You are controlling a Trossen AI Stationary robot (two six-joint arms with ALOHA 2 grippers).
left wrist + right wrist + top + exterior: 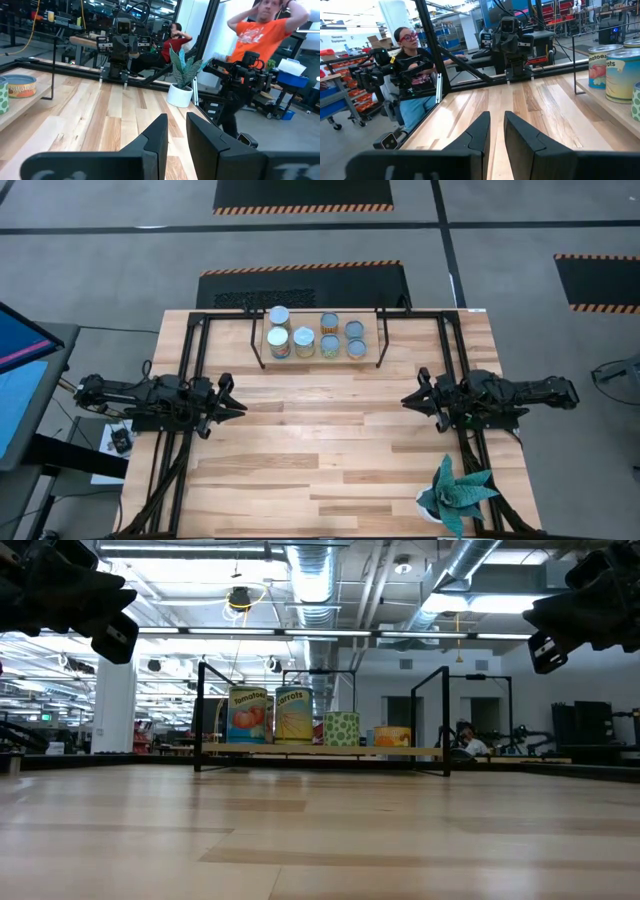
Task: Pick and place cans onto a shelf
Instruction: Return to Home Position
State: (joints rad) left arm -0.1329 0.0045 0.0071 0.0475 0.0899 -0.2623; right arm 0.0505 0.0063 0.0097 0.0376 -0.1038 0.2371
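Several cans (316, 334) with silvery tops stand upright on the low light-wood shelf (318, 358) at the table's far middle. The low view shows them in a row (293, 714) on the shelf board (320, 751). My left gripper (243, 408) hovers over the table's left side, pointing right, empty, its fingers a narrow gap apart (176, 125). My right gripper (405, 400) hovers over the right side, pointing left, empty, with the same narrow gap (496, 122). Both are nearer than the shelf and clear of it.
A green spiky plant in a white pot (455, 495) stands at the table's near right corner. Black frame rails (190, 370) run along both table sides. A person in an orange shirt (260, 35) and a seated person (415, 65) are beyond the table. Bare wood (320, 450) lies between the arms.
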